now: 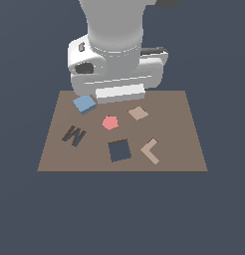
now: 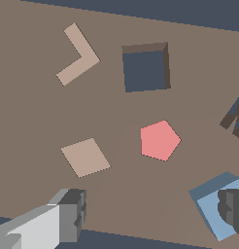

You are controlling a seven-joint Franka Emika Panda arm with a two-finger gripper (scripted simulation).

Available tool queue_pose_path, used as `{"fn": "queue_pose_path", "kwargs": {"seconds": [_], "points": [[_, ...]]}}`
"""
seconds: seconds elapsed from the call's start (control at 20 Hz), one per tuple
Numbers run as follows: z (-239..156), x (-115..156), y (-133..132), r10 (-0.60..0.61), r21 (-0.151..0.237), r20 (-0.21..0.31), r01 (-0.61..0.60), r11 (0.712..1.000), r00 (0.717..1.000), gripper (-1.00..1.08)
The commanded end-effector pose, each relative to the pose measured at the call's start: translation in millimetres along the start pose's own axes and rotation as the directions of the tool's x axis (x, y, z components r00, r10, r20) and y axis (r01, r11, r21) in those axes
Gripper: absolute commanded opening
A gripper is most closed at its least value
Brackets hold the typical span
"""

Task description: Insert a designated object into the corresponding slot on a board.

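The light-blue square block (image 1: pixel 84 103) lies flat near the far edge of the brown board (image 1: pixel 179 129), toward the exterior view's left. The slot (image 1: pixel 119 150), a dark navy square cut-out, sits nearer the board's front edge and is empty. In the wrist view my gripper (image 2: pixel 153 212) is open wide, low over the board. One finger (image 2: pixel 69 214) is over bare board. The other finger (image 2: pixel 233 209) overlaps the block (image 2: pixel 209 202), which lies off to that side rather than centred between the fingers. The slot (image 2: pixel 145 70) is farther off.
A pink pentagon (image 2: pixel 159 141), a tan square tile (image 2: pixel 85 156) and a tan L shape (image 2: pixel 77 56) lie flush in the board. A dark M-shaped cut-out (image 1: pixel 73 135) is at the exterior view's left. The arm's white body (image 1: pixel 117 55) looms over the far edge.
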State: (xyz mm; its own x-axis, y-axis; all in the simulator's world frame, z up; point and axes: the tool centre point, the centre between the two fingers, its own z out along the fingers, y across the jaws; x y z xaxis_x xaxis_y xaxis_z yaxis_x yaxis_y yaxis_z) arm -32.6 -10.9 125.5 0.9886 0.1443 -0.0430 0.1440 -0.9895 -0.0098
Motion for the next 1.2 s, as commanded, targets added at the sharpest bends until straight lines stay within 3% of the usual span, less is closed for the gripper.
{"fn": "queue_pose_path", "kwargs": {"seconds": [0.0, 0.35, 1.15], "points": [[6, -8, 8, -0.041, -0.002, -0.003, 0.041, 0.999, 0.999, 1.00], [29, -32, 39, -0.187, -0.009, -0.014, 0.187, 0.982, 0.982, 1.00], [70, -59, 104, -0.439, -0.026, -0.031, 0.438, 0.899, 0.898, 1.00]]}}
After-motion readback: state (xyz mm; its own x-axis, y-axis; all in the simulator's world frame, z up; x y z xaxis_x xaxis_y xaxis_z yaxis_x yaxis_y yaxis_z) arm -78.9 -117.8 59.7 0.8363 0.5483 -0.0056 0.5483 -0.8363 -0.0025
